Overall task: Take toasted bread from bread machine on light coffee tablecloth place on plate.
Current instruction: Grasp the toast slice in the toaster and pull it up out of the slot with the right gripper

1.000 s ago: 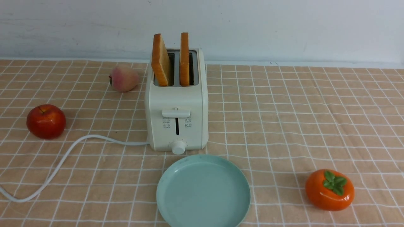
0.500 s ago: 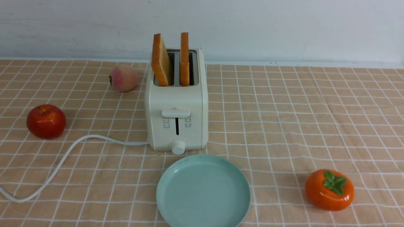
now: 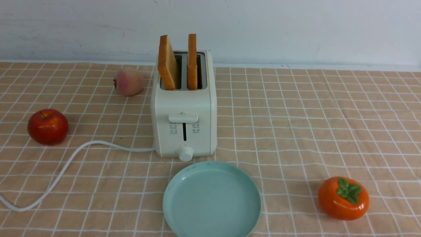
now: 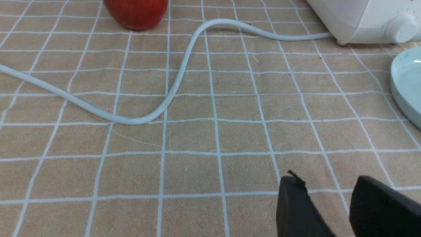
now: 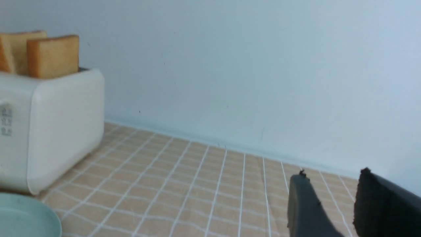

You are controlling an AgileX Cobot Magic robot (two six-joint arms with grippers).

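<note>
Two slices of toasted bread (image 3: pixel 167 62) (image 3: pixel 192 61) stand upright in the slots of the cream-white bread machine (image 3: pixel 184 128) on the light coffee tablecloth (image 3: pixel 296 125). The teal plate (image 3: pixel 212 199) lies bare just in front of it. Neither arm shows in the front view. My left gripper (image 4: pixel 329 184) is open and empty over the cloth, left of the plate's rim (image 4: pixel 406 82). My right gripper (image 5: pixel 332 177) is open and empty, raised to the right of the bread machine (image 5: pixel 52 128), with the toast (image 5: pixel 52 56) in view.
A red apple (image 3: pixel 48 126) and a peach (image 3: pixel 129 81) lie left of the bread machine. An orange persimmon (image 3: pixel 343 198) lies at the front right. The white cord (image 3: pixel 65 168) snakes across the front left cloth. A pale wall bounds the back.
</note>
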